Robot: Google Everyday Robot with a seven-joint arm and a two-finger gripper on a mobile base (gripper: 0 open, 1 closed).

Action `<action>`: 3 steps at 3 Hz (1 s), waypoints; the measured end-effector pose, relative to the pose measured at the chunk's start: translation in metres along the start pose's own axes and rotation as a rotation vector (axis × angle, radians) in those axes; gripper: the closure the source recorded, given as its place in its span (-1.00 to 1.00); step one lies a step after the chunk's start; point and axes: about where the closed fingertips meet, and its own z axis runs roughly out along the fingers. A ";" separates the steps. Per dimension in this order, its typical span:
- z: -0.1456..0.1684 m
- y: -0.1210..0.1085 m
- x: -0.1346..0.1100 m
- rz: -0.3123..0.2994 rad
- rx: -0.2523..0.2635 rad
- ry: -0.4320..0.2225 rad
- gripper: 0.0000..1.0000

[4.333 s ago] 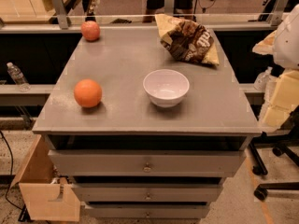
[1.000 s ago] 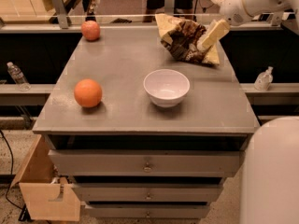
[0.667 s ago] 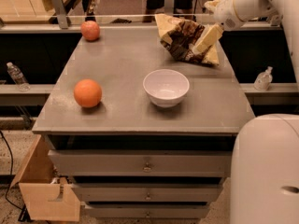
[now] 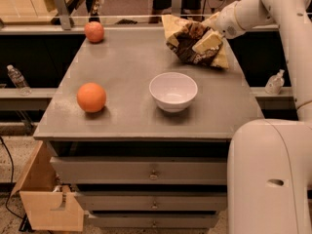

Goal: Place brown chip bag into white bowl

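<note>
as the pincer [image 4: 208,40] hides part of the brown chip bag [image 4: 184,47], its grip cannot be told

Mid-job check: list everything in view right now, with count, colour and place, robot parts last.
chip bag: one, dark brown with pale yellow edges, back right of the tabletop
bowl: one, white, middle of the tabletop, nothing in it, apart from the bag
orange: one, orange, front left
apple: one, red, at the back left corner
table: one, grey top, drawers below
bottles: two, clear, one on the ledge to the left, one on the ledge to the right
cardboard box: one, brown, on the floor at lower left
arm: one, white, reaching in from upper right
gripper: one, pale, at the chip bag's right part
robot body: one, white, lower right
</note>
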 end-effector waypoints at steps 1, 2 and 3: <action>-0.007 -0.005 -0.004 0.003 0.017 -0.015 0.30; -0.021 -0.009 -0.019 -0.021 0.034 -0.017 0.76; -0.039 -0.007 -0.042 -0.056 0.039 -0.012 1.00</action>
